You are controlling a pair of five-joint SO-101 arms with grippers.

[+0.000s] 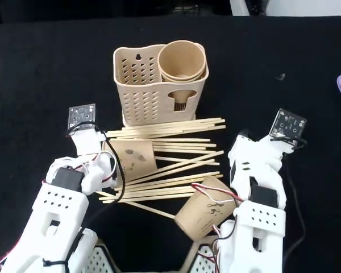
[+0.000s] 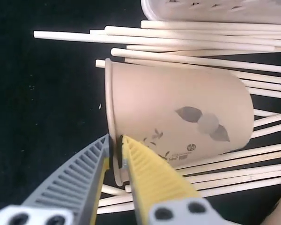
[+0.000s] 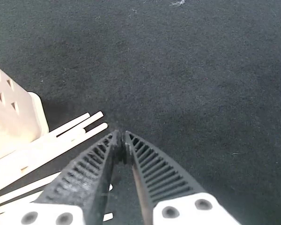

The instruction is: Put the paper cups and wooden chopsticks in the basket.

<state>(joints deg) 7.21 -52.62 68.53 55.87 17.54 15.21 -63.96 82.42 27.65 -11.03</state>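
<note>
L gripper [image 2: 116,141] is clamped tight on the rim of a tan paper cup [image 2: 178,112] w/ a leaf print, the rim pinched between its grey and yellow fingers. That cup lies on its side atop the pale wooden chopsticks [image 1: 170,165], just in front of the beige perforated plastic basket [image 1: 145,94]. The chopsticks are strewn flat, the nearest ones right beside the basket's front wall. I see nested paper cups [image 1: 182,60] upright inside the basket, in the compartment on the R arm's side. A brown paper cup [image 1: 204,213] lies on its side farther from the basket, at the pile's near edge. R gripper [image 3: 121,140] has its fingers pressed together, holding nothing, over the black tabletop [image 3: 201,70] off the basket's corner.
</note>
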